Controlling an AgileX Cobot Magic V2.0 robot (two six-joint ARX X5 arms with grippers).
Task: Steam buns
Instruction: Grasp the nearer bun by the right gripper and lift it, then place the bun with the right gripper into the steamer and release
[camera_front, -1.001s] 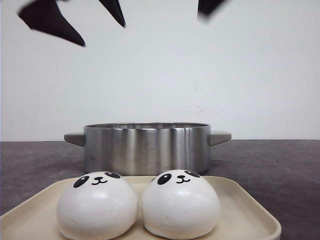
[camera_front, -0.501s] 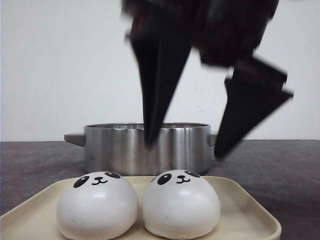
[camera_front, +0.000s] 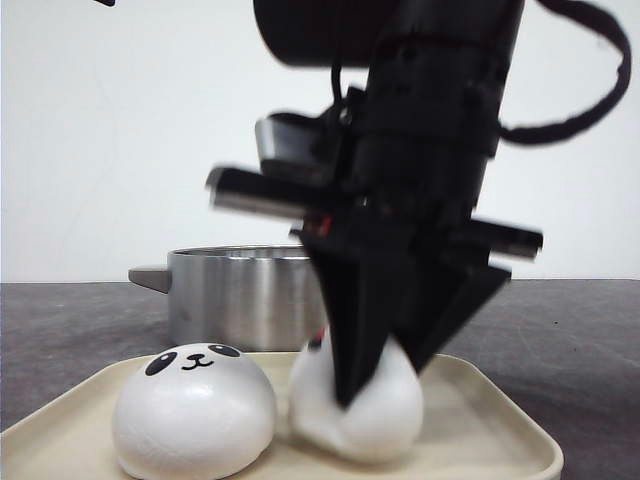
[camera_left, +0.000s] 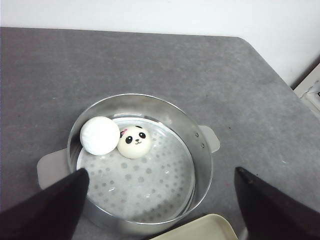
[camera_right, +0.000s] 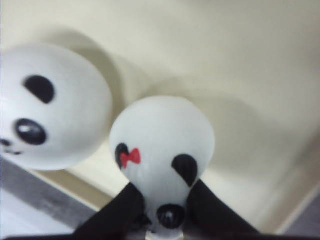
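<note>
Two panda-faced buns sit on a cream tray (camera_front: 480, 420). The left bun (camera_front: 195, 405) is free. My right gripper (camera_front: 380, 385) has come down from above and is shut on the right bun (camera_front: 375, 420), which looks squeezed narrow. In the right wrist view my gripper (camera_right: 162, 215) pinches this bun (camera_right: 162, 140), which has a red bow, and the free bun (camera_right: 50, 107) lies beside it. Two more buns, one face down (camera_left: 100, 135) and one face up (camera_left: 134, 141), lie in the steel steamer pot (camera_left: 202, 150). My left gripper (camera_left: 160, 210) is open and empty above the pot.
The steamer pot (camera_front: 240, 295) with side handles stands just behind the tray on the grey table. The tray's corner (camera_left: 200, 232) shows by the pot's near rim. The table edge lies to the far right in the left wrist view.
My right arm dropped from above the tray and closed on the right bun, which now looks pinched. The left bun has not moved.
</note>
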